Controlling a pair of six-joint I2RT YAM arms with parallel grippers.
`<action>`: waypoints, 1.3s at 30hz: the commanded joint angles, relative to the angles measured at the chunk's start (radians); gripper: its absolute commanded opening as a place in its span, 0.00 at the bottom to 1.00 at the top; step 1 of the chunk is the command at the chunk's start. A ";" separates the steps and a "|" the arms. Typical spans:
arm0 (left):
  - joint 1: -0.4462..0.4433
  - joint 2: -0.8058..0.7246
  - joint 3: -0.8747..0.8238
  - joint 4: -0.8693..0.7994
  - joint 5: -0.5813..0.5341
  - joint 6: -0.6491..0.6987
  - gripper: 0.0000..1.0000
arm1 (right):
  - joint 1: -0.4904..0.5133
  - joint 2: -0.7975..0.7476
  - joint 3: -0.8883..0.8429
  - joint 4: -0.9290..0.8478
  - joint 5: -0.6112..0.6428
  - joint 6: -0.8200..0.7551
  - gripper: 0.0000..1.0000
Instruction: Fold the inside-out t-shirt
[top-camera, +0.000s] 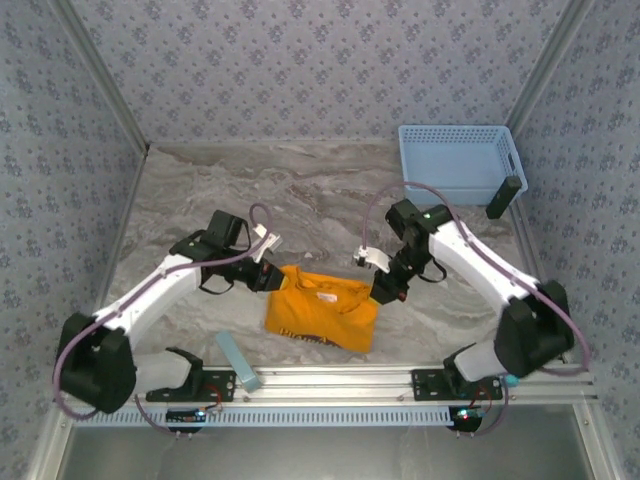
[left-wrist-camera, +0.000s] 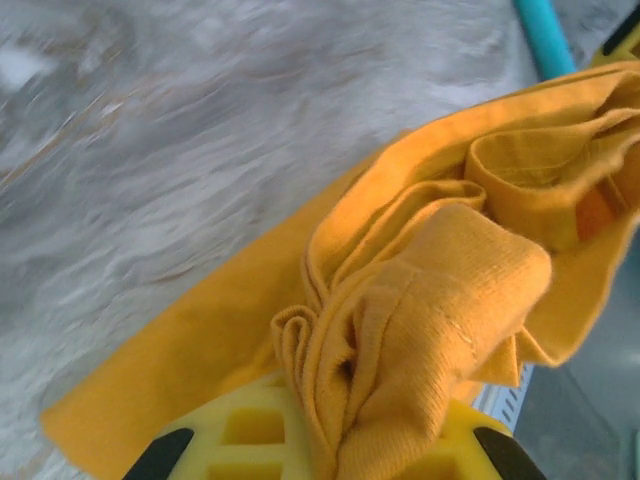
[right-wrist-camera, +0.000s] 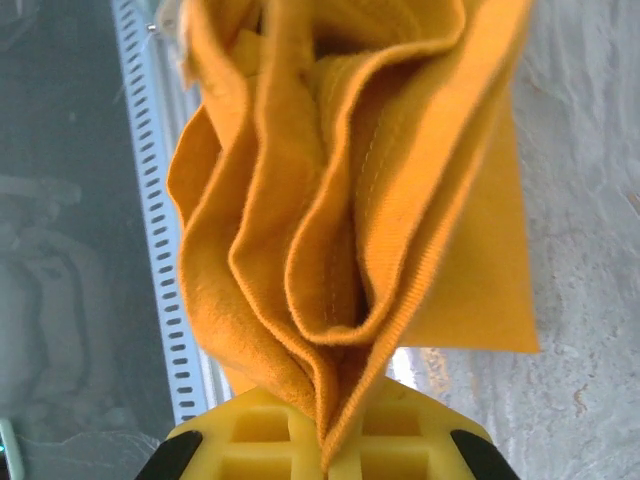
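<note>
Bunched cloth hides both hands' fingertips in the wrist views. The left hand (top-camera: 268, 277) is clenched on the inside-out t-shirt (top-camera: 322, 308) at the edge farthest from the basket (top-camera: 458, 160). The right hand (top-camera: 385, 292) grasps the edge nearest it. The shirt rests well apart from the basket on the grey marbled counter (top-camera: 320, 200), with patterned walls (top-camera: 300, 60) around.

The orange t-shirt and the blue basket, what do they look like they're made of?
T-shirt: soft knit fabric, probably cotton, matte; it bunches into loose folds and shows a fine knit and a stitched seam up close. Basket: likely rigid moulded plastic, light blue, with a perforated lattice wall.
</note>
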 joint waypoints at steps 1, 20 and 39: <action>0.050 0.043 -0.029 0.079 0.014 -0.129 0.00 | -0.036 0.076 0.034 0.018 -0.053 -0.047 0.00; 0.085 0.369 -0.003 0.048 -0.065 -0.194 0.07 | -0.078 0.335 0.000 0.109 0.044 0.039 0.04; 0.089 0.016 0.155 -0.252 -0.282 -0.231 0.55 | 0.017 -0.147 -0.132 0.409 0.494 0.309 0.52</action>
